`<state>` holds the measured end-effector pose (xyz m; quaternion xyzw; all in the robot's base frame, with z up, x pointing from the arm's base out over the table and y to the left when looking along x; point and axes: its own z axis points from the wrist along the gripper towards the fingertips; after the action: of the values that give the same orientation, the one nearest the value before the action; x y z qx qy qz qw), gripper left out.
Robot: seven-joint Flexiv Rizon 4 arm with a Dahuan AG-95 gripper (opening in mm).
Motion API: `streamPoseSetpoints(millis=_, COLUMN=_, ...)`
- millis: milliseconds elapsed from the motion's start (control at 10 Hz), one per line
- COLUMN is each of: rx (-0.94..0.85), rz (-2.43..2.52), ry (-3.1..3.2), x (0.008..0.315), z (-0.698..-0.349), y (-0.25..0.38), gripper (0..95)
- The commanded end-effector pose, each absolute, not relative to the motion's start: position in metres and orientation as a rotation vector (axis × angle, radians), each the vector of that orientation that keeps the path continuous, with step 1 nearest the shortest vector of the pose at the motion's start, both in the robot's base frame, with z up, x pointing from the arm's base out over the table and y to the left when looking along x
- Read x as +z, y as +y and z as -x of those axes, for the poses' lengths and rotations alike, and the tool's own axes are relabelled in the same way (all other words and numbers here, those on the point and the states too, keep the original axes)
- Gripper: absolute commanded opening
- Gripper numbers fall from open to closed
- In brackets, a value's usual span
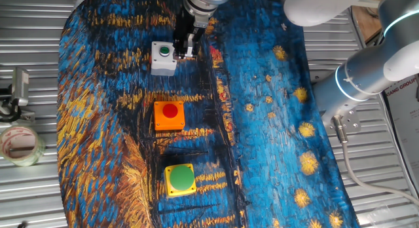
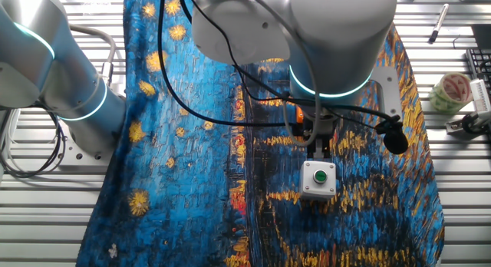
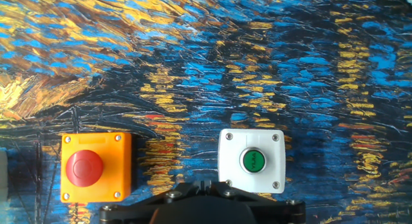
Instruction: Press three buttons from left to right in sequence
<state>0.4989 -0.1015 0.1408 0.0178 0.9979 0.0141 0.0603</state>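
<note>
Three buttons lie in a line on the painted cloth. The white-grey box with a small green button [image 1: 163, 56] [image 2: 319, 179] [image 3: 252, 161] is the farthest in one fixed view. The orange box with a red button [image 1: 169, 115] [image 3: 96, 166] is in the middle. The yellow box with a large green button [image 1: 180, 179] is nearest. My gripper [image 1: 184, 51] [image 2: 318, 149] [image 3: 205, 185] hovers just beside the white-grey box, above the cloth and not over its button. Its fingertips meet with no gap, holding nothing. The arm hides the orange and yellow boxes in the other fixed view.
The blue and yellow cloth [image 1: 275, 123] covers a slatted metal table. A tape roll [image 1: 19, 144] [image 2: 453, 90] and a metal clamp [image 1: 16, 90] sit off the cloth at its side. The arm's base [image 1: 366, 77] stands at the opposite side.
</note>
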Motion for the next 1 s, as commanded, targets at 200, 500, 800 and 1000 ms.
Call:
streamPoseSetpoints(millis=200, rx=0.049, rz=-0.051, ry=3.021, x=0.141, z=-0.499, y=-0.102, gripper=0.0)
streamPoseSetpoints(millis=500, rx=0.049, rz=-0.043, ry=3.022, x=0.140, z=-0.505, y=-0.105, gripper=0.0)
streamPoseSetpoints(millis=800, rx=0.054, rz=-0.007, ry=3.027, x=0.141, z=-0.512, y=-0.114, gripper=0.0)
streamPoseSetpoints(millis=1000, rx=0.059, rz=-0.002, ry=3.029, x=0.141, z=-0.514, y=-0.118, gripper=0.0)
